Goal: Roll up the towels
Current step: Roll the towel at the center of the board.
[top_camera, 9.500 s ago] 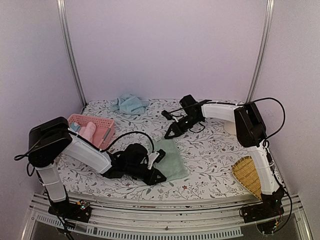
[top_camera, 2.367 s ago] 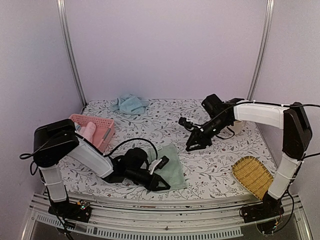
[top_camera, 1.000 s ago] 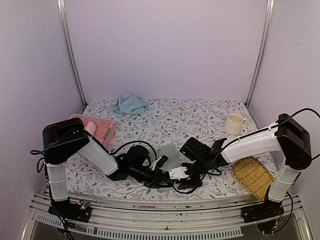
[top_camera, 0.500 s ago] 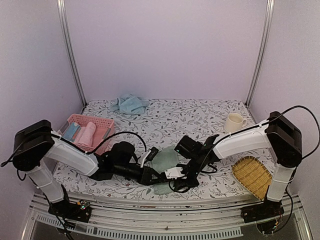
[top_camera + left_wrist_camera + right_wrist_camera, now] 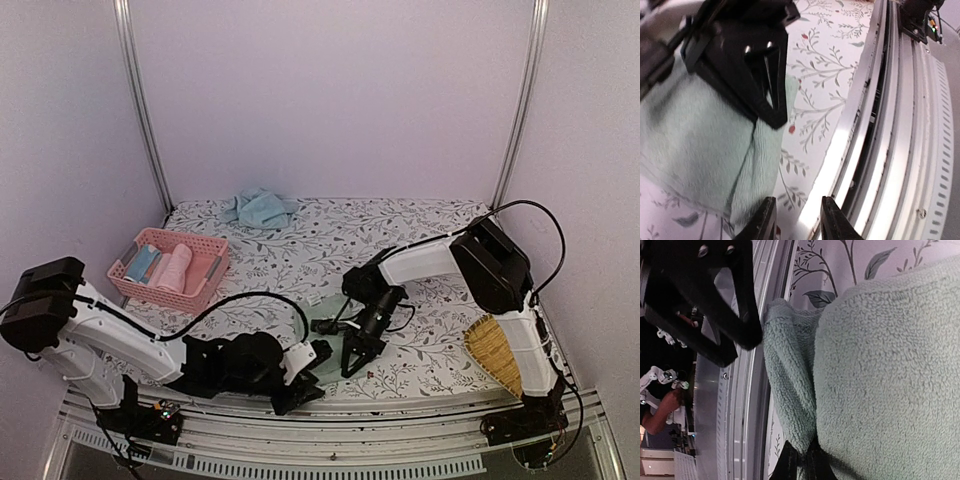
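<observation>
The sage green towel [image 5: 880, 365] is lying at the near edge of the table [image 5: 420, 370], and a fold of it is being clamped between the fingers of the right gripper [image 5: 800, 462], likely so that rolling can be begun. The left gripper [image 5: 797, 222] is being held just beside it, fingers apart and empty. The clamp is being shown by the right wrist view most clearly. The light blue towel [image 5: 258, 207], at the far edge, is being shown only from above.
</observation>
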{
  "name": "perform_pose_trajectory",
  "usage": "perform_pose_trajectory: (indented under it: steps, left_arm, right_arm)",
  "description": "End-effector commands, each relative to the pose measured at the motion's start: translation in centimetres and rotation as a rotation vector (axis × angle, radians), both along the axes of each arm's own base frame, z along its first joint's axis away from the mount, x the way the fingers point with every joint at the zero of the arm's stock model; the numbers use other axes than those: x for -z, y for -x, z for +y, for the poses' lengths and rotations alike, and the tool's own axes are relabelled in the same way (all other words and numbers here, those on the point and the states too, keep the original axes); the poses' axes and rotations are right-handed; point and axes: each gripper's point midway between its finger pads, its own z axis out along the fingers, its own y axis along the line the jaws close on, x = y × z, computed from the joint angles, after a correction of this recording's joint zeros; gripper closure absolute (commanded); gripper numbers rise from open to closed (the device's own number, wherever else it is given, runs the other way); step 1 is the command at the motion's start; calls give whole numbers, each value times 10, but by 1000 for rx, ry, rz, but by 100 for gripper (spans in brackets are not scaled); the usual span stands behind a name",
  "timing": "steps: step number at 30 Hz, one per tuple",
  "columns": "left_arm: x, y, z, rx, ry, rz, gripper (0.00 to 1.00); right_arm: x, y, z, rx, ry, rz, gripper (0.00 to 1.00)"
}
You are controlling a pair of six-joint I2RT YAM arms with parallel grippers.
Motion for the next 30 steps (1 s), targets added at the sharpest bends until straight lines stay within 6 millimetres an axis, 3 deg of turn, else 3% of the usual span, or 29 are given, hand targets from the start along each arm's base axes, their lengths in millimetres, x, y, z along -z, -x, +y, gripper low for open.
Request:
perform_pose_trajectory:
  steps: [1,7,14,18,24,26,28,30]
  left_arm:
    - [-5,-20,-23,36,-132,-251,68]
    - [15,-27,-37,103,-256,-344,60]
    - [30,-34,-37,103,-320,-362,65]
    - [34,-31,-37,107,-318,-344,74]
    - [35,-27,-39,122,-299,-311,96]
    - [36,-26,-39,125,-299,-292,100]
    - [38,-25,-37,127,-298,-254,100]
    - [40,-24,-35,130,-291,-202,100]
  right_arm:
    - [29,2,-23,-13,136,72,96]
    - [32,2,-22,-5,145,79,96]
    - [34,2,-22,-1,147,83,96]
    - [36,1,-22,-2,147,77,96]
    - [32,1,-21,-1,141,73,95]
    - [26,0,-21,0,134,62,90]
    - [10,-1,-22,0,110,54,78]
    - [-26,-11,-21,10,31,-20,63]
